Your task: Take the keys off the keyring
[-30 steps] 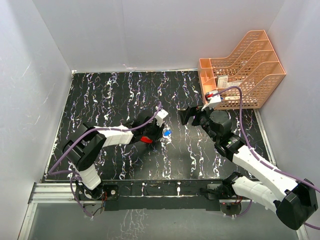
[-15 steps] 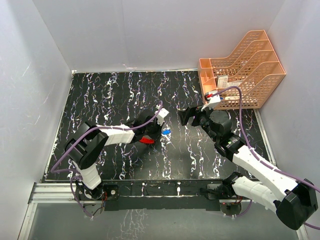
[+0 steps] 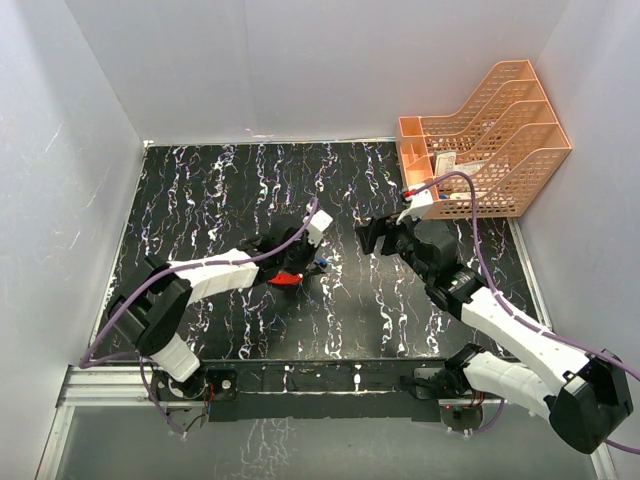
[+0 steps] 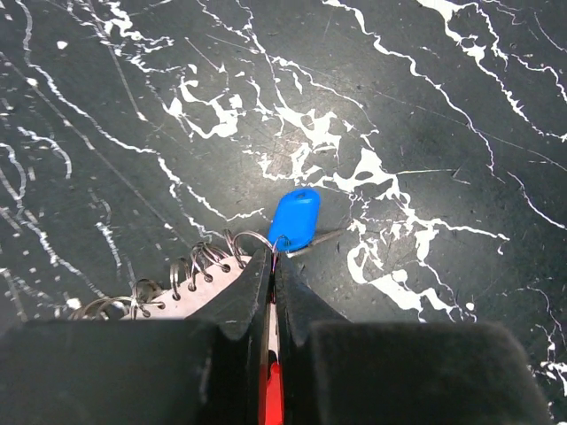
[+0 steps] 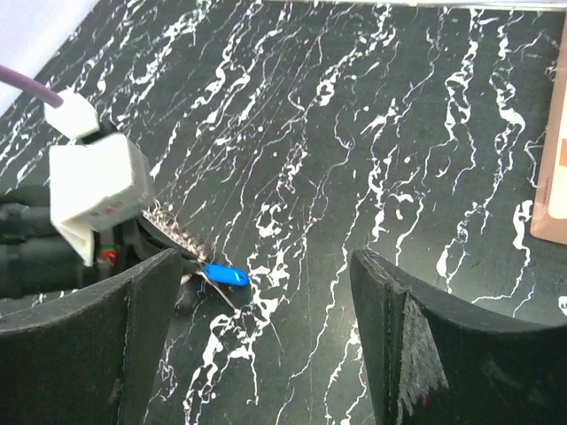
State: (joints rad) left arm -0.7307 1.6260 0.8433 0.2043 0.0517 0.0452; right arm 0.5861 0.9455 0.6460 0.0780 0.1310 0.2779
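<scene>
**Left gripper** (image 4: 273, 266): lower centre of the left wrist view. Fingers pressed together with only a hairline gap, pinching a thin red sliver that I take to be the edge of the keyring. Tips sit just below the key.

**Keyring** (image 3: 283, 280): red patch at the middle of the top view, under the left gripper and largely hidden by it. A silvery wire coil (image 4: 199, 266) runs out to the lower left beside the fingers. Whether the coil belongs to the ring cannot be told.

**Key** (image 4: 294, 219): blue head and short pale blade, lifted just off the black marbled table (image 3: 220, 190) at the centre of the left wrist view. A fine wire loop meets its lower end at the fingertips, so it appears attached.

**Right gripper** (image 5: 266, 266): fingers wide apart and holding nothing. It hangs above the table right of centre in the top view, well apart from the key, which shows at lower left of the right wrist view.

**File rack** (image 3: 490, 140): orange, upper right of the top view, not involved.

**Step in hand**: judged as bracing; the left arm holds the ring while the key is not yet gripped or freed.

**Next move calls for**: the right gripper coming down onto the blue head, closing squarely on so small a piece, then drawing it away along the wire while the left keeps its pinch.
</scene>
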